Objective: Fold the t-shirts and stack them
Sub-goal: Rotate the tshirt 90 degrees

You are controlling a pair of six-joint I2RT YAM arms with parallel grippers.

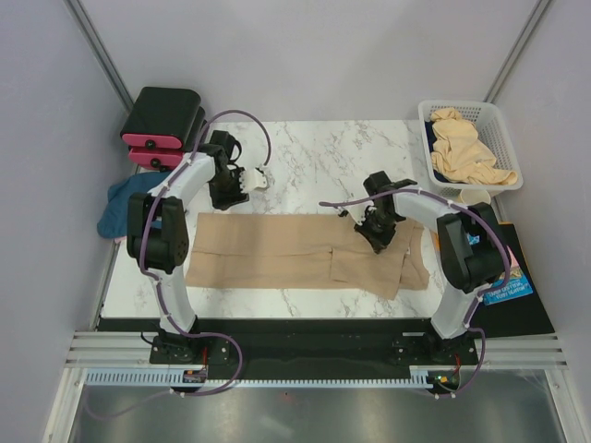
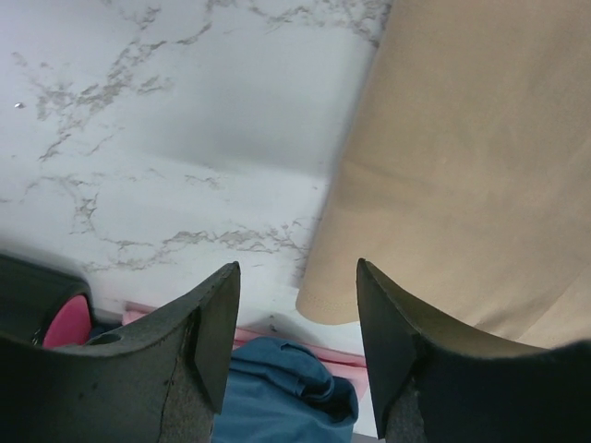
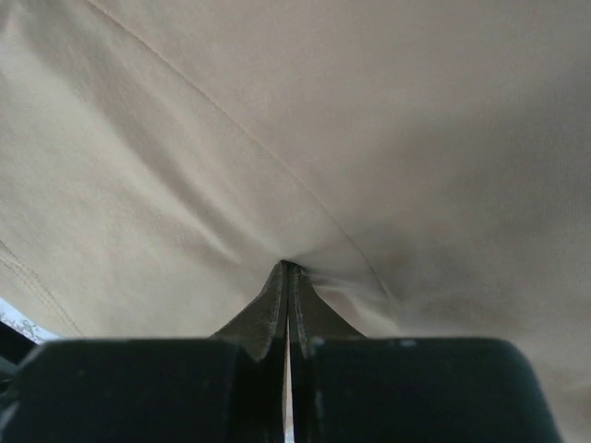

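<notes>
We see the right tool [image 3: 289, 269] pinching the smooth tan t-shirt [image 1: 268, 251], and the left tool [image 2: 296, 281] open over the marbled tabletop [image 1: 314, 157].

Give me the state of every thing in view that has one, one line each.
tan t-shirt: spread on the table, layers overlapping at its right end.
left gripper: open, empty, above the table beside the tan t-shirt.
right gripper: shut, pinching the tan t-shirt.
basket: holds crumpled tan shirts.
blue t-shirt: crumpled in a heap at the table's left edge.
</notes>
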